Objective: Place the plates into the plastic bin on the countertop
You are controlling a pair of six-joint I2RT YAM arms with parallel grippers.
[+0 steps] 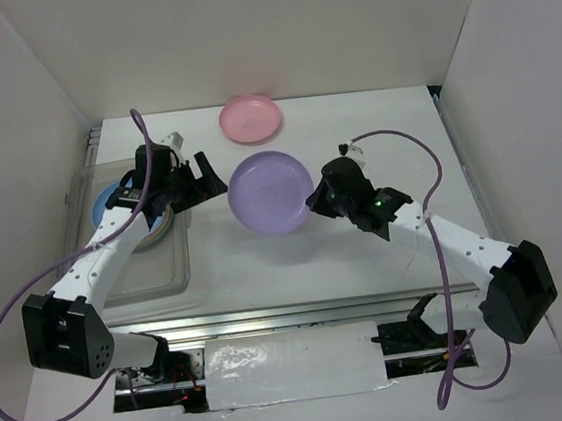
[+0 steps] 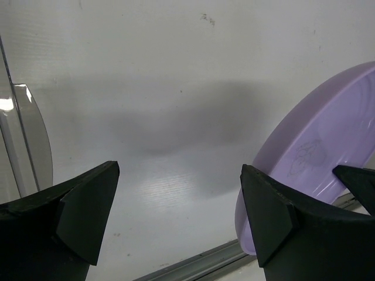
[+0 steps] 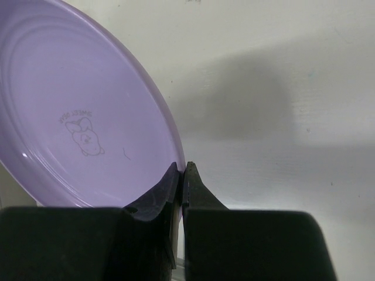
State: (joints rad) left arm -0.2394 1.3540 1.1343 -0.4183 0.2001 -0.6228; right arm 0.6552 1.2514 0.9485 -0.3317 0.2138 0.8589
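My right gripper (image 1: 312, 201) (image 3: 183, 174) is shut on the right rim of a purple plate (image 1: 269, 193) (image 3: 76, 117) and holds it tilted above the countertop (image 1: 372, 120). The left gripper (image 1: 209, 178) (image 2: 179, 213) stands open just left of that plate (image 2: 328, 140), whose edge lies beside the gripper's right finger (image 2: 269, 211); nothing is between the fingers. A pink plate (image 1: 250, 118) lies flat at the back. The clear plastic bin (image 1: 158, 279) (image 2: 29, 140) sits on the left, under the left arm. A blue plate (image 1: 107, 201) and a cream one (image 1: 154, 231) show inside it.
White walls close in the countertop at the back and on both sides. A metal rail (image 1: 292, 315) (image 2: 205, 260) runs along the front edge. Purple cables loop from both arms near their bases.
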